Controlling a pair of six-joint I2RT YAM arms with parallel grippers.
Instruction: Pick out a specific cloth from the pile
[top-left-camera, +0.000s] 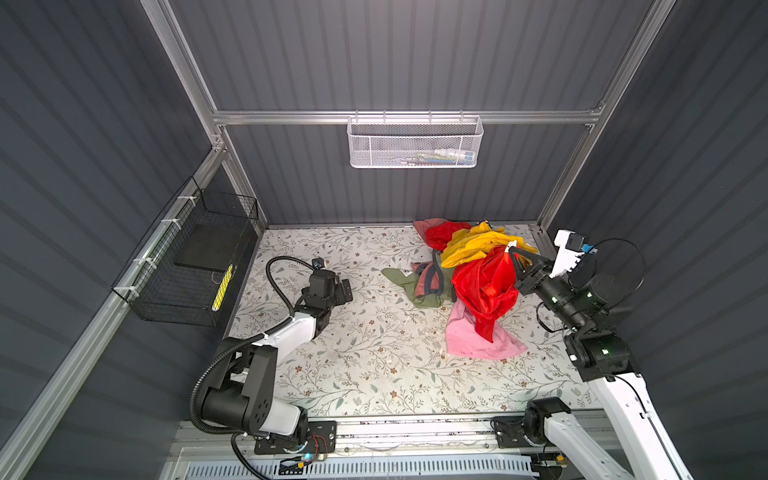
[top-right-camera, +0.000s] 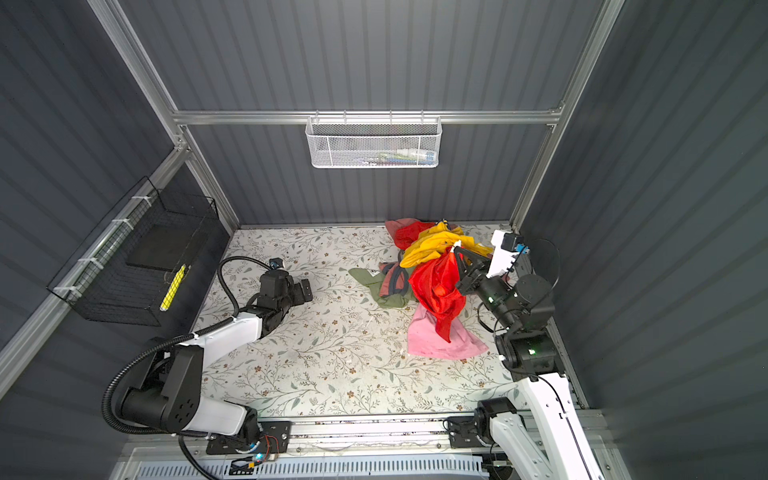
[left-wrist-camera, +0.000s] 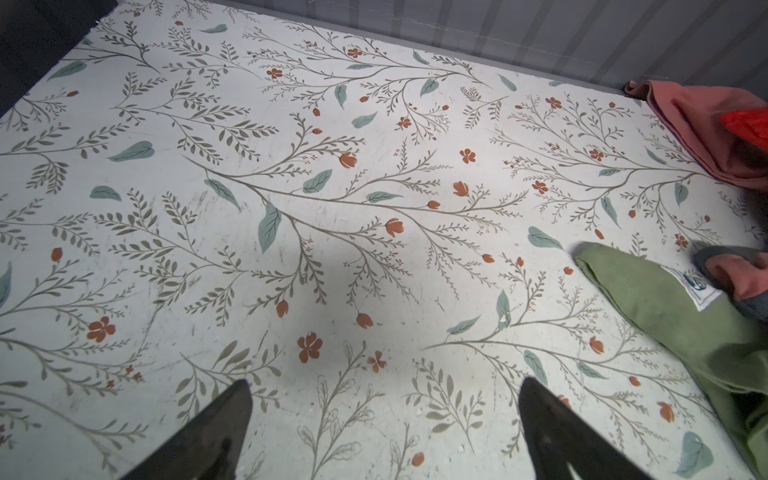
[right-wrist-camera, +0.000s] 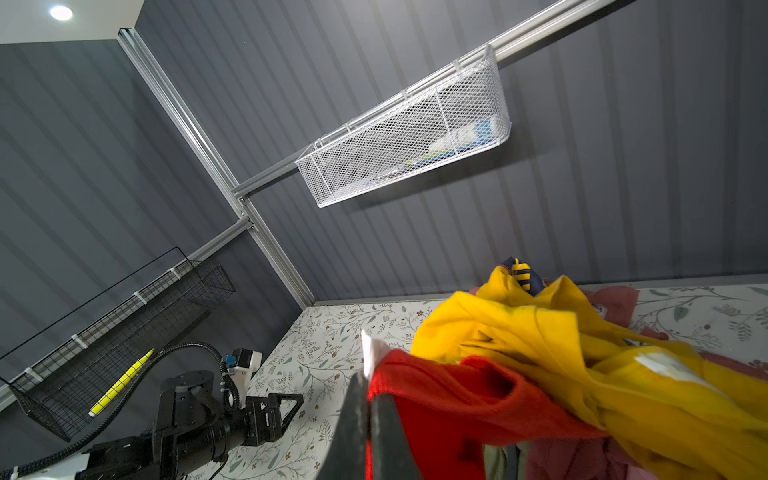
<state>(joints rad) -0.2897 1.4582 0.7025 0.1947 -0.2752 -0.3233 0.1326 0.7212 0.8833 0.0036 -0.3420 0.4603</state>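
cloth (top-left-camera: 486, 286) | right gripper (right-wrist-camera: 368, 384) pinches hem, clearest from its wrist | left gripper (left-wrist-camera: 385, 380) spread wide

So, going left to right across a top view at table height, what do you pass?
From the left: black wire basket → left gripper → olive green garment → red cloth. The right gripper, shut on the red cloth, overlaps it, so it is left out.

Open room over the table (top-left-camera: 365, 365) through the middle and near side; the pile (top-left-camera: 432, 286) blocks the far right.
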